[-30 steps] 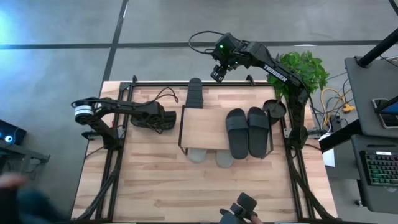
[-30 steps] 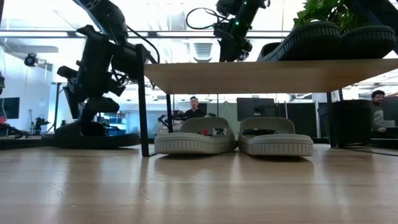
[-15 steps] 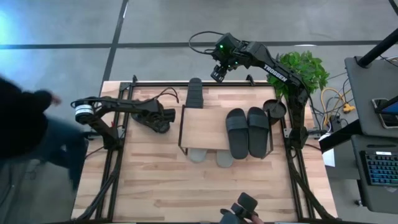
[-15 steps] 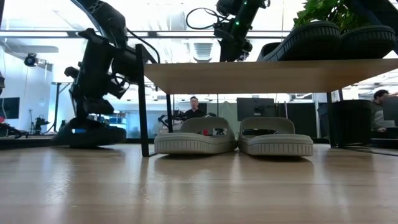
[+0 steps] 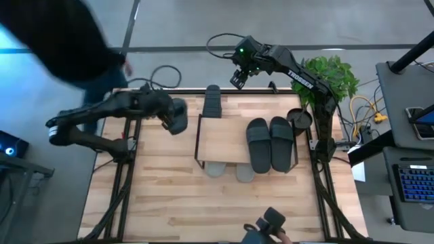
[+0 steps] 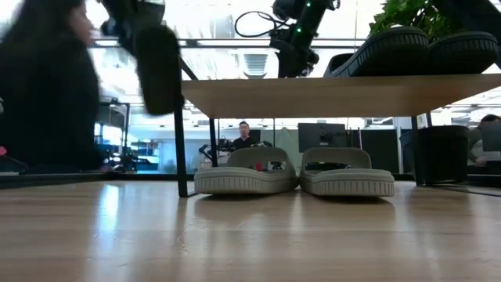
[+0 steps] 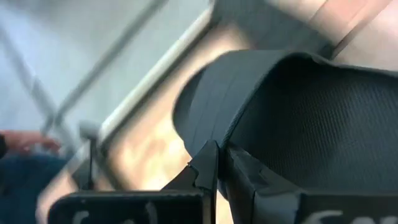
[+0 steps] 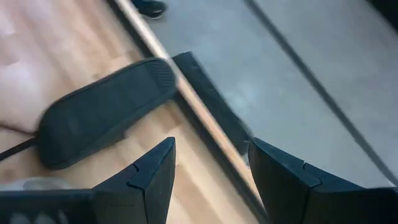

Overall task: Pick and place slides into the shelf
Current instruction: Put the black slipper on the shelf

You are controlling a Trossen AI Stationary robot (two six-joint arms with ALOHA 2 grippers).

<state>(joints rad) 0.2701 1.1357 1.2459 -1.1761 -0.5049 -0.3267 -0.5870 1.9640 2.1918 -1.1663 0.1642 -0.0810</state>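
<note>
Four of the six slides look placed. A dark pair (image 5: 270,144) lies side by side on the right half of the top board of the shelf (image 5: 222,139), and a light grey pair (image 6: 294,174) sits on the tabletop (image 5: 169,196) under that board, toes peeking out at the near edge in the high view. The left half of the top board is bare — room, by my judgement, for the two dark slides that remain.

One of those, the lifted dark slide (image 5: 178,115), is in the left pincer (image 5: 167,112), whose fingers are clamped tight on it; the left wrist view shows the closed fingertips (image 7: 214,163) meeting at the edge of the slide's strap. In the low view it hangs in the air, clear of the tabletop, just left of the shelf's black corner post and about level with the top board. It has yet to be carried over the board and set down.

The last dark slide (image 5: 212,102) lies on the tabletop just behind the shelf's far-left corner. The right pincer (image 5: 237,78) hovers beyond the tabletop's far rail, a little to that slide's right, fingers partly open and holding nothing — the slide lies ahead of its fingers, well apart from them.
</note>
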